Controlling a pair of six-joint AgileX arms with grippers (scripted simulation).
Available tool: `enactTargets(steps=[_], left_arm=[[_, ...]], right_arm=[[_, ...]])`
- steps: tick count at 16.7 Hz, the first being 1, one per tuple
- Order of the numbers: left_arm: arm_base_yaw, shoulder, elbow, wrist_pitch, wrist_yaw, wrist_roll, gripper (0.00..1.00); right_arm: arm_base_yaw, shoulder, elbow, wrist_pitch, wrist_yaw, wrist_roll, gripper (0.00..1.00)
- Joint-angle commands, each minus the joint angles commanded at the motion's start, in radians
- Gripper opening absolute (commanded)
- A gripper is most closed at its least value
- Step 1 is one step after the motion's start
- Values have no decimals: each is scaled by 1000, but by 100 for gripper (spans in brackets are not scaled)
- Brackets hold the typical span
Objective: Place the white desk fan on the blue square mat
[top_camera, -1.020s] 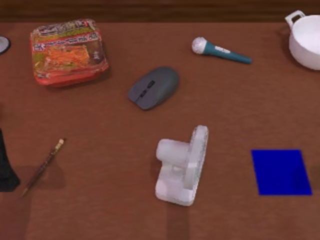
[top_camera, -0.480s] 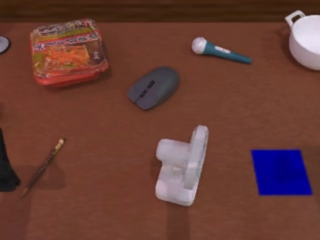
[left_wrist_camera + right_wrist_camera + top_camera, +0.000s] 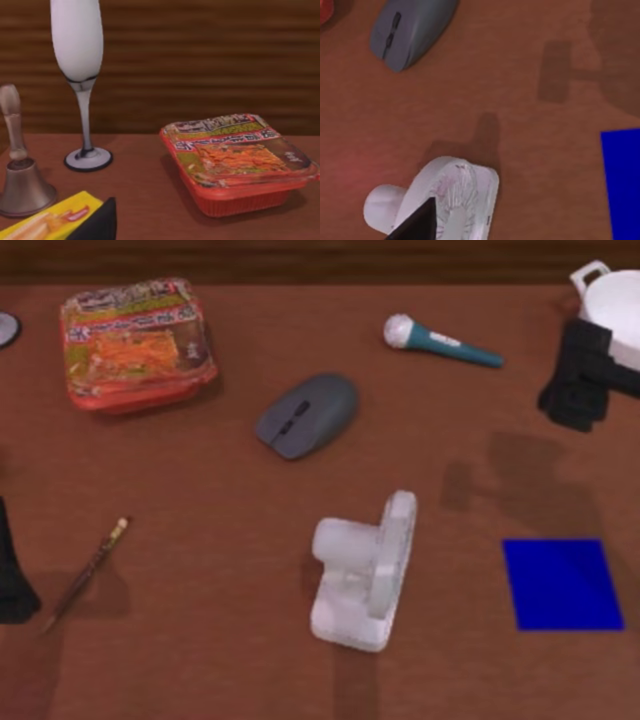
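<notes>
Brown tabletop (image 3: 200,490) carries everything, and the white desk fan (image 3: 362,570) stands near its middle, well left of the blue square mat (image 3: 562,583), so it must be carried right. Right gripper (image 3: 578,380) hovers far right beside the white pot (image 3: 622,315), well apart from the fan and beyond it; I cannot tell how wide its jaws stand. Left arm (image 3: 12,575) sits parked at the left edge

You've got a matt wood table (image 3: 200,540), white fan (image 3: 362,570) in smooth plastic w/ translucent grille, flat matt blue mat (image 3: 561,584), matt grey mouse (image 3: 307,415).
</notes>
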Motion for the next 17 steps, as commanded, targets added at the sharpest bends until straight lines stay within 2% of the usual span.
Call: enactTargets(steps=[4, 8, 12, 17], left_arm=[[0, 0, 0, 0, 0, 0, 100], [0, 0, 0, 0, 0, 0, 100], [0, 0, 0, 0, 0, 0, 100], [0, 0, 0, 0, 0, 0, 100]], right_arm=[[136, 376, 369, -247, 0, 189, 100], [244, 667, 626, -463, 1, 337, 100], [306, 833, 767, -595, 2, 421, 100], [314, 854, 786, -612, 2, 432, 100]])
